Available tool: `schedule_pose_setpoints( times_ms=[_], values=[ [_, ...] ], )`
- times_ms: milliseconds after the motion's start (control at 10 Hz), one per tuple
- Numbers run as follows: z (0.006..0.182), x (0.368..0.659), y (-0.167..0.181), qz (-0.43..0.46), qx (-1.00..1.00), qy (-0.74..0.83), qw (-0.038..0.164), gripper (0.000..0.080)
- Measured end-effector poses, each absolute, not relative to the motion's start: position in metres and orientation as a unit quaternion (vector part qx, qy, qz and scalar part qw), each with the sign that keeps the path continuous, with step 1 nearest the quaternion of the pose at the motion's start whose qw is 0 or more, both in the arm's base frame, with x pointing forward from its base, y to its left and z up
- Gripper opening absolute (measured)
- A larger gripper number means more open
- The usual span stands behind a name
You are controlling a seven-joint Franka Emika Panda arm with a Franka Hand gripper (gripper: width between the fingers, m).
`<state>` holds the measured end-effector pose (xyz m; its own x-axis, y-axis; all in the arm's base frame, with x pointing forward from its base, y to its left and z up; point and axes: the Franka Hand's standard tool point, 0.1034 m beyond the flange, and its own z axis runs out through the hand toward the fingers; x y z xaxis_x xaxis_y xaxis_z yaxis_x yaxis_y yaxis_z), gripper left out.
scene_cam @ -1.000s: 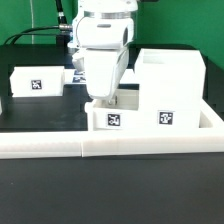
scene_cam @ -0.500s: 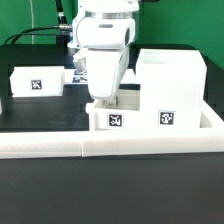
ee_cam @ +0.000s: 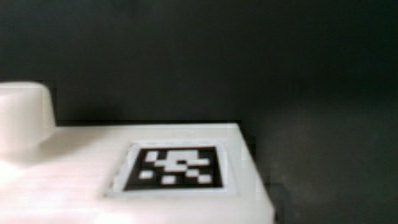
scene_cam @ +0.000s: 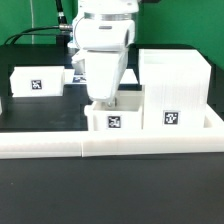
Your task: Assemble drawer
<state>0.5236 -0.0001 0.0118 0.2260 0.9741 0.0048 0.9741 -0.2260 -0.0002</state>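
White arm point(scene_cam: 103, 45) points straight down, claw point(scene_cam: 104, 102) at the small tray point(scene_cam: 124, 121).

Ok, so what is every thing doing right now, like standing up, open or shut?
housing: standing upright, tag facing the exterior view.
middle tray: upright, beside the housing, under the fingers.
left tray: upright, alone, nothing touching it.
fingers: down at the middle tray; open or shut, cannot tell.
rail: lying flat along the front.
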Motion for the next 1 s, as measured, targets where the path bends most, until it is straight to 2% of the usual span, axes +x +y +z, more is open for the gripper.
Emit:
schedule_pose_setpoints(
  times_ms=[1000],
  values=[
    [0.0112, 0.5262, 0.0066, -0.011, -0.752, -0.658, -0.015, 0.0044]
  ],
)
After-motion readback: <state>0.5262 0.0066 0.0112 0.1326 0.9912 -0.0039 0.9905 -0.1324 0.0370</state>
